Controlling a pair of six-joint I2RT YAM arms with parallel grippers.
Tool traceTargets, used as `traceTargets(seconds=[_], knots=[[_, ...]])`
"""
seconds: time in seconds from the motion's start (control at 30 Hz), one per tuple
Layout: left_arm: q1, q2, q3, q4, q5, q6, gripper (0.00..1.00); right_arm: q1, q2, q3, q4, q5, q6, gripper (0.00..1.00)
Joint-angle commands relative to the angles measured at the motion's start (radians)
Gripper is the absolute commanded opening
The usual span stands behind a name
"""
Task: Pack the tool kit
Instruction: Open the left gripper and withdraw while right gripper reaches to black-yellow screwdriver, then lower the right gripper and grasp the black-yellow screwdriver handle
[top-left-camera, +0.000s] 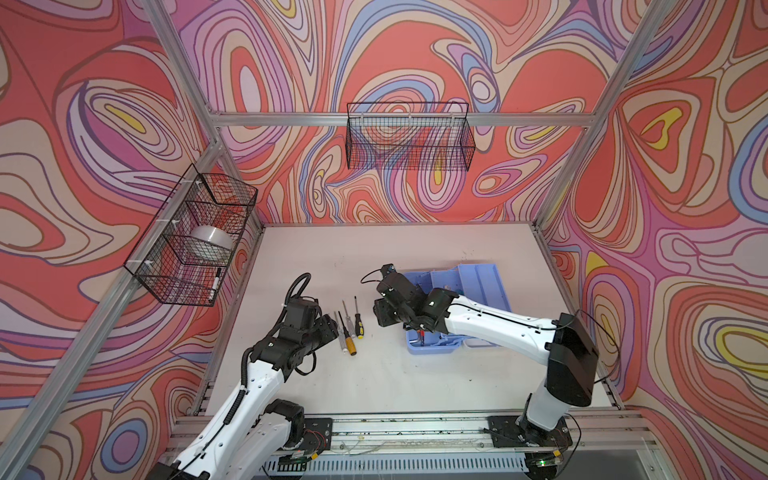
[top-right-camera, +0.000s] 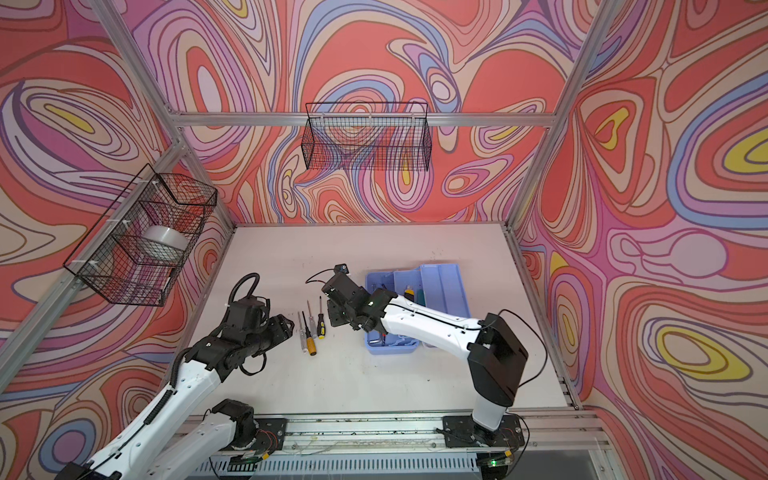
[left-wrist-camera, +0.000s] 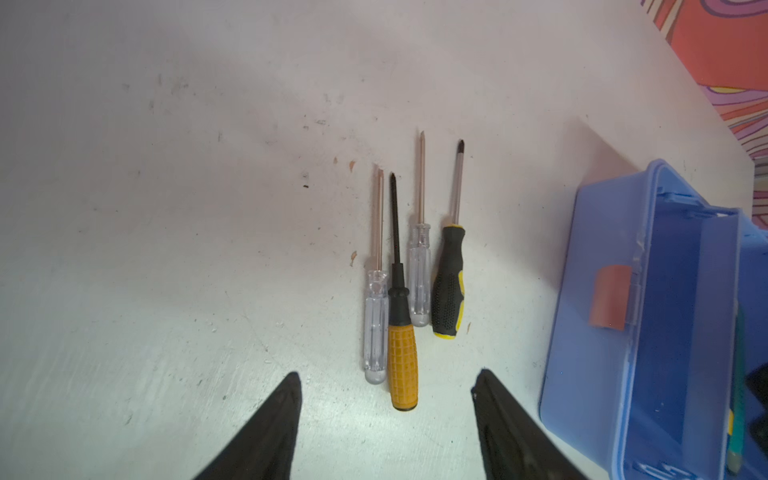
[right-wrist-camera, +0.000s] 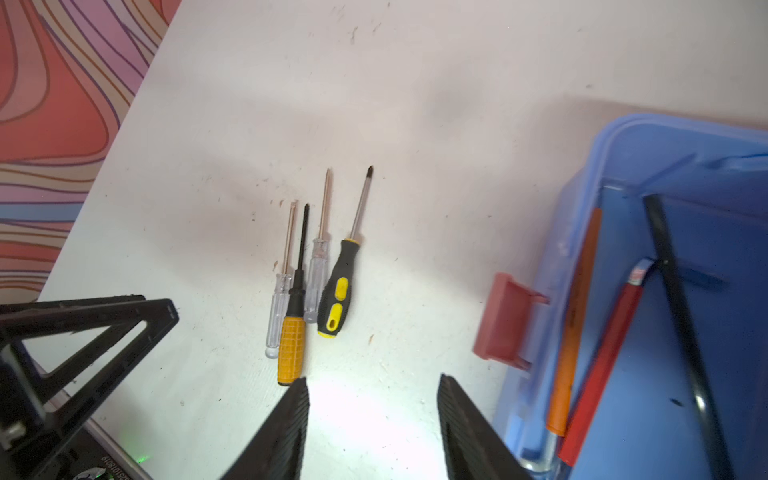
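In both top views, the open blue tool box (top-left-camera: 494, 282) is sitting toward the right edge of the tabletop (top-left-camera: 374, 257). Four screwdrivers (top-left-camera: 349, 328) are lying in a tight row near the middle, tips pointing at the far edge. The left gripper (top-left-camera: 332, 328) is hovering just beside the row on its left-edge side. The right gripper (top-right-camera: 332, 316) is hanging between the row and the box.

In the left wrist view, the left gripper (left-wrist-camera: 388, 374) is standing spread with nothing between its fingers, and it is lining up over the orange-handled screwdriver (left-wrist-camera: 402, 361). A clear-handled one (left-wrist-camera: 376, 328) is touching that handle on one side. A second clear one (left-wrist-camera: 419, 282) and the black-and-yellow one (left-wrist-camera: 448, 286) are lying on the other.

In the right wrist view, the right gripper (right-wrist-camera: 374, 378) is also spread and empty, hanging over bare tabletop near the handle ends. The box's red latch (right-wrist-camera: 505, 320) is sticking out close by, and long orange and red tools are already lying inside.

The step appears to be picking a screwdriver to pack. It is probably worth starting with an outer one and closing across the handle. Lifting straight up should be avoiding nudges to the round clear handles, which are likely to roll.
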Motion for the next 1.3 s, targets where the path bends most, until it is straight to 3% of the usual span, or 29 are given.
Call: traceTargets(seconds=[0.0,0.5,1.27], knots=[[0.048,-0.019,-0.025,0.020,0.134,0.016,0.66,0.028,0.083,0.050,0.002,-0.015,0.028,0.52],[0.074,-0.028,-0.081,0.078,0.153,0.026,0.66,0.041,0.352,0.235,-0.056,-0.007,0.024,0.53],[0.075,-0.040,-0.115,0.087,0.157,0.011,0.65,0.038,0.472,0.289,-0.078,0.035,0.024,0.45]])
